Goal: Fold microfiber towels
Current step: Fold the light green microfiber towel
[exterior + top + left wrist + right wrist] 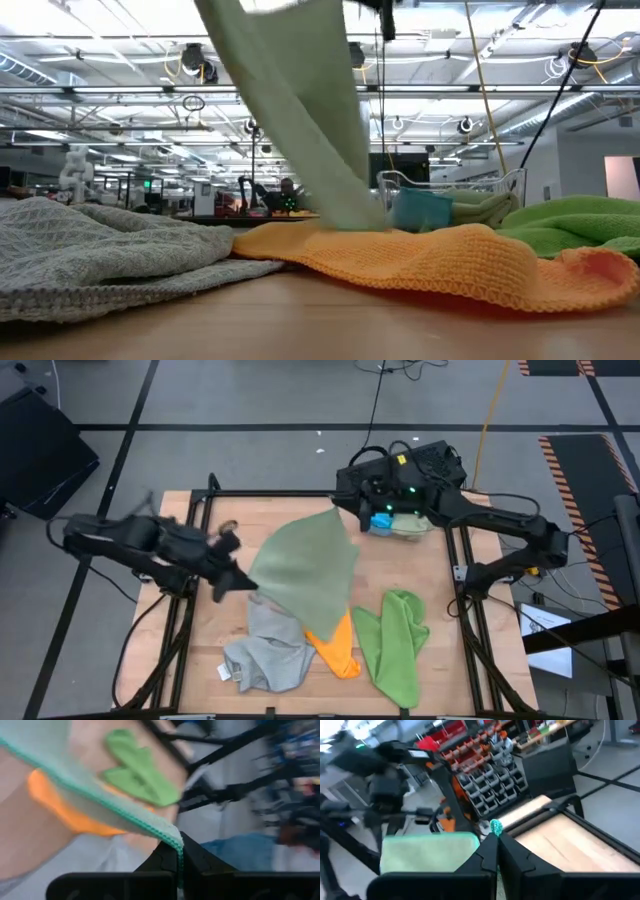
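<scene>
From above, we saw the sage green towel (305, 570) stretched in the air at the frame's centre, its long axis running from lower left to upper right between the left gripper (238, 582), clenched on one corner, and the right gripper (352, 510), clamped on the far corner. In the low view it hung as a slanted band (300, 110) over the orange towel (420, 260), between the grey towel (100, 250) and the lime green towel (570, 225). Each wrist view showed its own fingers pinching the hem.
</scene>
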Action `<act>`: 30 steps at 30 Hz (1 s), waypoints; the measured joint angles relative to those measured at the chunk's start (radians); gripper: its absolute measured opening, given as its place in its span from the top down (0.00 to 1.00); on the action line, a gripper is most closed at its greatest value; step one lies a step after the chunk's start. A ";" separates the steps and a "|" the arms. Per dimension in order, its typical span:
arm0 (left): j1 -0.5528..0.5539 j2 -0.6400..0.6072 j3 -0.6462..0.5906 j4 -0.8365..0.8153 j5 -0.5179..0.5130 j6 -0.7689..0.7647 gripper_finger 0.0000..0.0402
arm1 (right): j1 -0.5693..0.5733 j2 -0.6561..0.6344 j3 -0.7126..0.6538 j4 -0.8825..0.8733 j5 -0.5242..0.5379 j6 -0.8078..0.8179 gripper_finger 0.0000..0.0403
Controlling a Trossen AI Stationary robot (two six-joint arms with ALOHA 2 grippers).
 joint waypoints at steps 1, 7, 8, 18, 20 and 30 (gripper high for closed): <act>-0.001 -0.004 0.036 -0.003 0.019 0.001 1.00 | 0.019 -0.018 0.000 0.001 0.017 0.015 1.00; -0.015 -0.005 0.232 -0.194 -0.007 0.090 1.00 | 0.124 -0.121 0.000 -0.035 0.140 0.130 1.00; -0.008 -0.006 0.255 -0.259 -0.041 0.106 1.00 | 0.138 -0.134 0.000 -0.045 0.177 0.141 1.00; 0.204 0.007 0.253 -0.625 -0.319 0.332 1.00 | 0.127 -0.049 0.001 -0.102 0.334 0.003 1.00; 0.248 0.013 0.222 -0.616 -0.388 0.407 1.00 | 0.099 -0.006 0.001 -0.089 0.355 -0.064 1.00; 0.478 0.098 0.039 -0.422 -0.474 0.660 1.00 | -0.076 0.173 0.001 0.061 0.245 -0.165 1.00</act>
